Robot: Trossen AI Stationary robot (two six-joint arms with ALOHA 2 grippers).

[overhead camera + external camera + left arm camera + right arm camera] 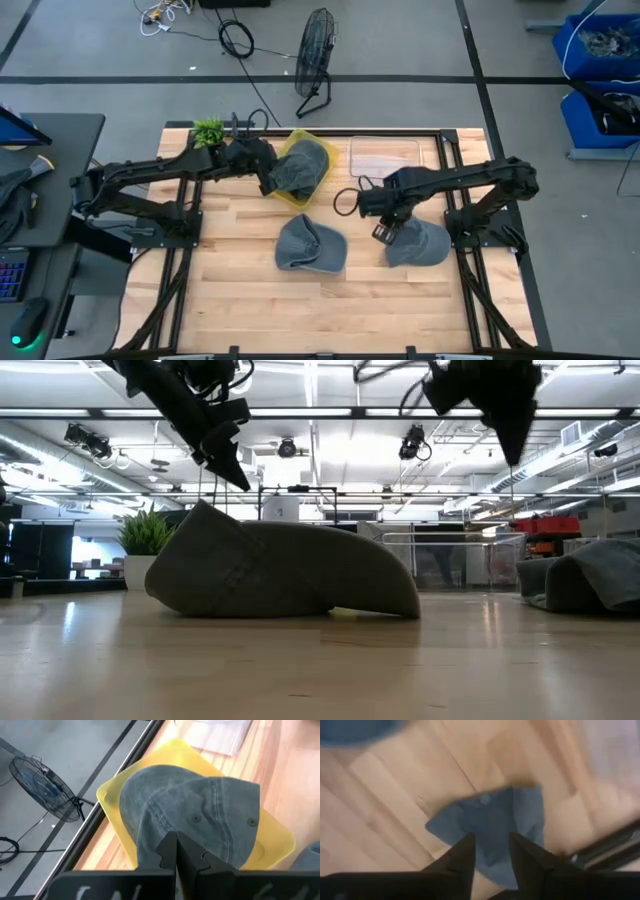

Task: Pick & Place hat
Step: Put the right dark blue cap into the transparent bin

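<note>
left gripper (268, 172): reaching over the back of the table, fingers pressed together and holding nothing, well above the hat in the tray (200, 815); the wrist view is showing the two fingertips (172, 851) closed on each other above the denim.
hat in the tray: grey-blue denim, lying crumpled in the yellow tray (302, 140), covering most of it.
yellow tray: sitting at the back of the table (240, 300), just beside a clear plastic lid (385, 155).
right gripper (385, 230): hovering above the right hat (420, 243), fingers spread a little, nothing between them; not touching it in the low view.
right hat: lying flat on the wood at the right side of the table.
middle hat (308, 245): lying on the table near centre, apart from both grippers; filling the low view's foreground.
plant (208, 130): standing at the back left corner.
</note>
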